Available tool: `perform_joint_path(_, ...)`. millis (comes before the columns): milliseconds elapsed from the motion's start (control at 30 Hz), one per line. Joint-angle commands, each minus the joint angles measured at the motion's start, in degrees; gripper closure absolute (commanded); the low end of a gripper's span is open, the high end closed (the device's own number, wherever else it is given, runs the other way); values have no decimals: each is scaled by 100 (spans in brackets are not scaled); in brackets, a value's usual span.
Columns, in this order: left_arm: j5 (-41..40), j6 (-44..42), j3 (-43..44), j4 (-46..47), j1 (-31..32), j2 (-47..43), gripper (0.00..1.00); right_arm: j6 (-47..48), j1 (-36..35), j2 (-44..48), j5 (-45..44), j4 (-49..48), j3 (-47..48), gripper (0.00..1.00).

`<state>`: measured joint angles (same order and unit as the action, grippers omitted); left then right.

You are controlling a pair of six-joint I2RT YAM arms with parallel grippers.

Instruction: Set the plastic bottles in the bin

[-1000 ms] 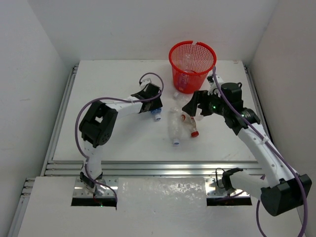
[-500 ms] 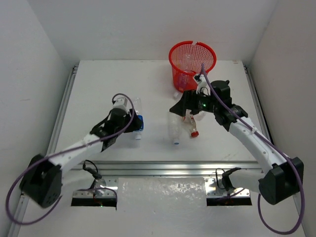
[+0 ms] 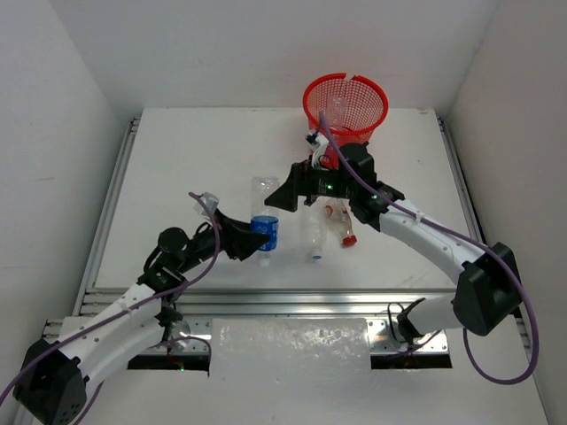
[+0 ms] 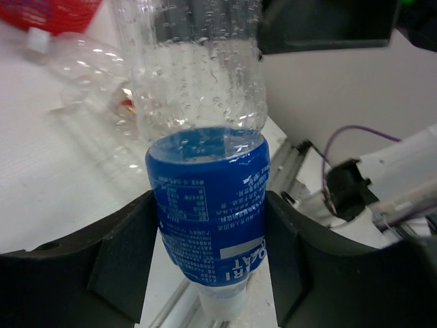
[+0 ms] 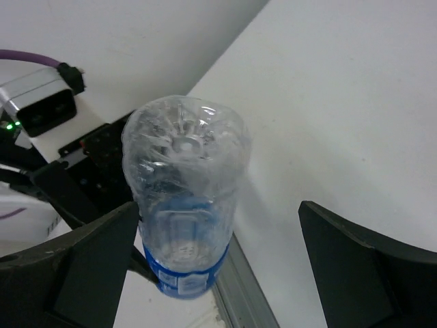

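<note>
My left gripper (image 3: 257, 237) is shut on a blue-labelled plastic bottle (image 3: 264, 221) and holds it upside down, white cap toward the table. In the left wrist view the gripper (image 4: 208, 232) has its fingers on both sides of the blue label (image 4: 208, 198). My right gripper (image 3: 276, 198) is open beside the bottle's upturned base. In the right wrist view (image 5: 225, 266) that bottle (image 5: 184, 178) stands close to the left finger. Two more bottles, a clear one (image 3: 314, 232) and a red-capped one (image 3: 341, 221), lie on the table. The red mesh bin (image 3: 345, 106) stands at the back, with a bottle inside.
Another clear bottle (image 3: 317, 166) lies at the bin's base. A metal rail (image 3: 266, 301) runs along the table's front edge. White walls close in the left, right and back. A purple cable (image 3: 425, 235) trails along the right arm.
My left arm has risen with the blue-labelled bottle, which now stands on end. My right gripper has moved left from the lying bottles to the held bottle.
</note>
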<state>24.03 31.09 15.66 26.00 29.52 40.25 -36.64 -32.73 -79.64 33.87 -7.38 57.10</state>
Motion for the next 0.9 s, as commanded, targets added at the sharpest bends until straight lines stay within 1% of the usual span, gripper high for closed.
perform_joint_path(0,857,125,-10,1004,63,-123,100,-140,-181,-210,233,-597,381,1)
perform_joint_path(33,823,90,59,951,63,-97,100,-220,-198,-245,434,-720,355,6)
perform_joint_path(67,788,47,112,742,63,-79,100,-368,-199,-298,828,-974,320,12)
perform_joint_path(133,743,-77,261,530,72,9,98,-431,-199,-307,1025,-1125,258,29)
perform_joint_path(167,674,-77,288,512,72,53,98,-484,-199,-316,1286,-1187,240,29)
perform_joint_path(200,612,-60,306,485,72,71,99,-528,-199,-342,1454,-1222,266,27)
perform_joint_path(233,559,-77,315,433,72,79,100,-545,-199,-386,1587,-1187,301,32)
perform_joint_path(300,462,-94,402,310,63,114,100,-493,-190,-430,1641,-1134,337,48)
perform_joint_path(333,471,-103,429,222,72,106,97,-467,-190,-439,1658,-1100,354,72)
perform_joint_path(367,471,-77,446,204,63,89,93,-406,-190,-482,1658,-1056,380,84)
perform_joint_path(400,375,-68,516,21,72,62,73,-388,-181,-491,1649,-1012,459,98)
perform_joint_path(433,270,-68,578,-155,72,45,56,-353,-155,-500,1615,-968,477,100)
perform_joint_path(467,-210,19,787,-444,72,-17,21,-309,-76,-448,1336,-915,495,100)
perform_joint_path(500,-484,63,946,-1117,80,-35,2,-265,-15,-395,1124,-793,495,100)
perform_joint_path(533,-766,107,1104,-1524,80,-52,0,-195,73,-334,887,-696,504,100)
perform_joint_path(567,-1464,273,1497,-2041,80,-44,0,-177,300,-211,624,-573,573,100)
perform_joint_path(600,-1915,379,1710,-3212,72,-26,0,-133,433,-149,203,-346,635,100)
perform_joint_path(633,-2311,528,1904,-3772,80,-9,0,-37,573,-79,-62,-213,705,100)
perform_joint_path(667,-3098,730,2288,-4761,80,44,0,69,818,26,-621,93,915,100)
perform_joint_path(700,-3359,758,2432,-5145,80,44,0,183,925,62,-931,235,1047,100)
perform_joint_path(733,-3553,732,2529,-5453,80,1,0,523,1005,88,-1256,358,1188,100)
perform_joint_path(767,-3772,653,2730,-5735,80,-34,0,709,1127,89,-1590,482,1537,100)
perform_joint_path(800,-3766,539,2793,-6042,72,-87,0,868,1181,2,-2246,692,1750,100)
perform_joint_path(833,-3696,434,2846,-6115,80,-140,0,1113,1242,-95,-2531,720,1952,100)
perform_joint_path(867,-3382,241,2898,-6150,72,-271,0,1194,1408,-183,-2813,868,2389,100)
